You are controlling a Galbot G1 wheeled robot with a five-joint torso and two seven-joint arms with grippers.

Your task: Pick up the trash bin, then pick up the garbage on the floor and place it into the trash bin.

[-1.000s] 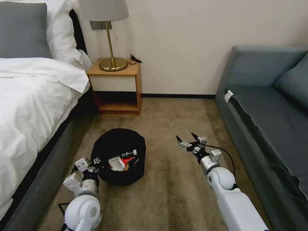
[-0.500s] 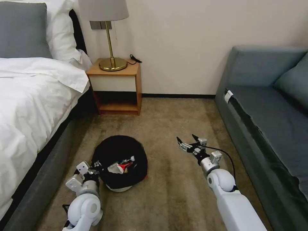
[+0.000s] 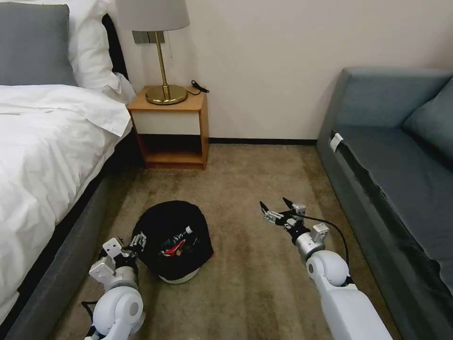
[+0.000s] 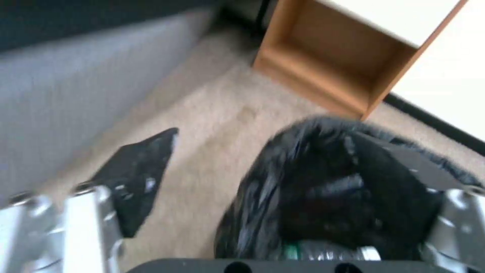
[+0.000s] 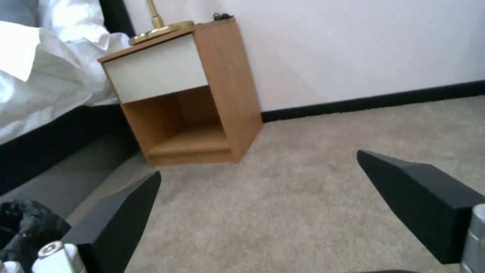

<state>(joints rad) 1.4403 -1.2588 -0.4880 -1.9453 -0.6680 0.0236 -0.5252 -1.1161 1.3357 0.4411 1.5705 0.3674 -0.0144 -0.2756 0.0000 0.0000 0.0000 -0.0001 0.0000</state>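
Your left gripper [image 3: 134,245] has lowered bin [image 3: 173,241] onto floor [image 3: 255,293] beside bed [image 3: 47,141], jaws now spread off rim. Litter [image 3: 175,244] inside bin. Right gripper [image 3: 273,208] hovers, jaws spread. Task looks done.

I see a bed [image 3: 42,137] with white linen filling the left of the frame, a wooden nightstand [image 3: 172,127] with a brass lamp [image 3: 160,56] at upper centre against a cream wall [image 3: 283,56], a grey-blue sofa [image 3: 396,160] at right, and tan carpet [image 3: 250,189] across the middle.
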